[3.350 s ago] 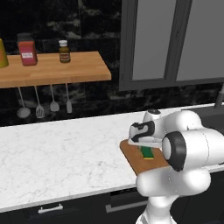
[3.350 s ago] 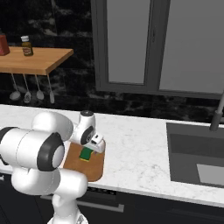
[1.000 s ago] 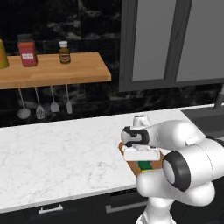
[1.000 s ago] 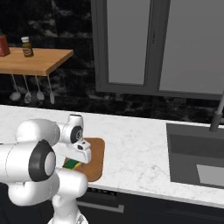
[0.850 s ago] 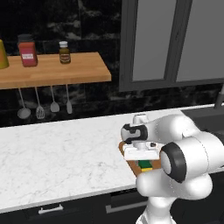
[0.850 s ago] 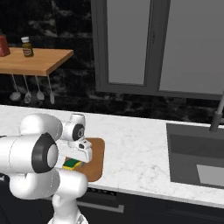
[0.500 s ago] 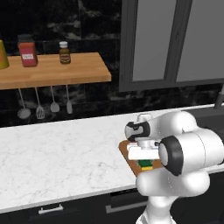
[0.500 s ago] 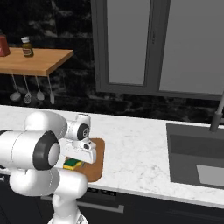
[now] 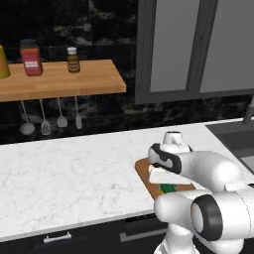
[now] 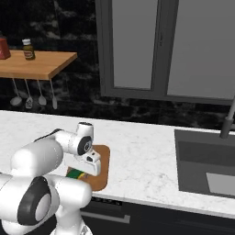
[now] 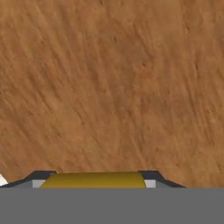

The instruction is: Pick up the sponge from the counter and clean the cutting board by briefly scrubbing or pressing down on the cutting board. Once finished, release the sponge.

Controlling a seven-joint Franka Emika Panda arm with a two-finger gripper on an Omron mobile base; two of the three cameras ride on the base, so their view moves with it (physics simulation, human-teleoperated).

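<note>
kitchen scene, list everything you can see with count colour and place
cutting board: 1, brown wood, at the counter's front edge under the hand
sponge: 1, green over yellow, on the cutting board between the fingertips
counter: 1, white marble look, across the middle
wall shelf: 1, orange-brown wood, upper left wall
red jar: 1, red, on the shelf
dark bottle: 1, brown with pale lid, on the shelf
yellow container: 1, yellow, shelf's left end, cut off by the frame
hanging utensils: 4, silver, under the shelf
sink: 1, dark grey, right end of the counter
faucet: 1, grey, behind the sink
wall cabinets: 2 grey doors, above the counter
drawer handle: 1, silver, below the counter
gripper: 1, dark fingertips, closed on the sponge over the board
</note>
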